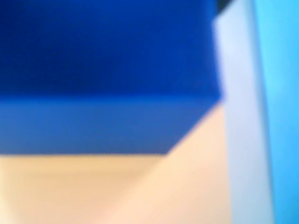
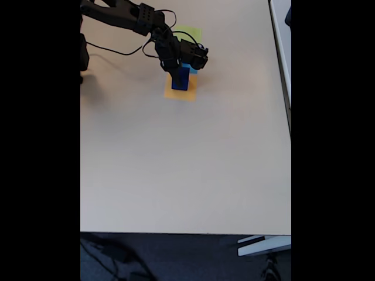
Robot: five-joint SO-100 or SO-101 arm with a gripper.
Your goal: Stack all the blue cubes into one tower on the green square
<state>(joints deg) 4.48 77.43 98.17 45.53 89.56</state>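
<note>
One dark blue solid cube [image 2: 181, 78] stands on the flat orange square patch [image 2: 186, 92] near the far edge of the broad beige table [image 2: 187, 164], with open tabletop all around. The black arm reaches from upper left, its gripper [image 2: 183, 65] directly above the cube; whether the fingers clamp it cannot be told. The lime-green flat square [image 2: 192, 33] lies just beyond.

In the fixed view, a blue cube [image 2: 180, 78] stands on the orange square [image 2: 176, 93], far on the surface [image 2: 187, 164]. The green square [image 2: 193, 32] lies farther back, behind the gripper [image 2: 183, 63].
</note>
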